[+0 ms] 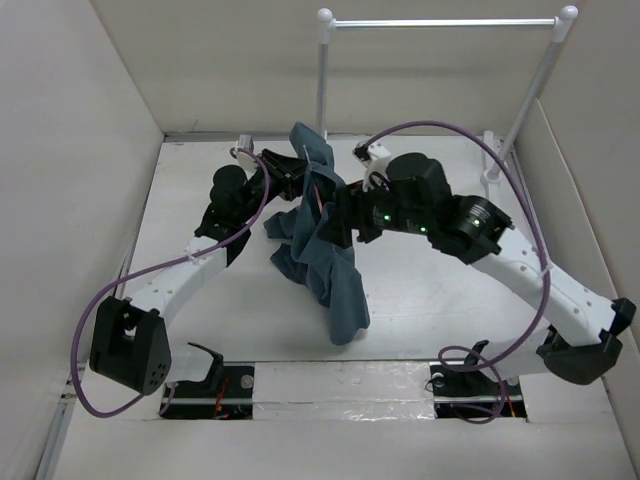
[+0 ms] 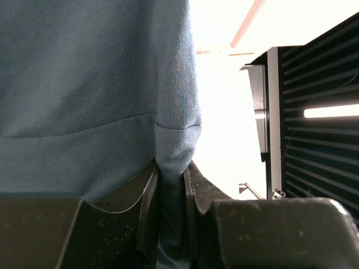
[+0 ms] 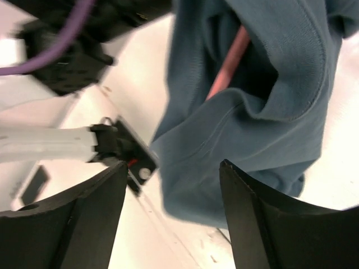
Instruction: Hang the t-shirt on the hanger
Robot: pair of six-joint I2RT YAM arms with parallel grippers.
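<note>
The blue t-shirt [image 1: 325, 250] hangs bunched in mid-air over the middle of the table, its lower end touching the surface. My left gripper [image 1: 297, 170] is shut on a folded edge of the shirt [image 2: 174, 140] near its top; the cloth fills the gap between the jaws [image 2: 173, 190]. My right gripper [image 1: 338, 215] is open beside the shirt, its jaws wide apart [image 3: 174, 188] with the cloth [image 3: 224, 151] just beyond them, not touching. A thin salmon-pink arm of the hanger [image 3: 229, 63] shows inside the shirt's folds. Its hook is hidden.
A white clothes rack with a metal bar [image 1: 440, 22] stands at the back right. White walls [image 1: 70, 200] close in the table on the left, right and back. The left arm's base mount [image 3: 132, 162] lies at the front left edge of the table.
</note>
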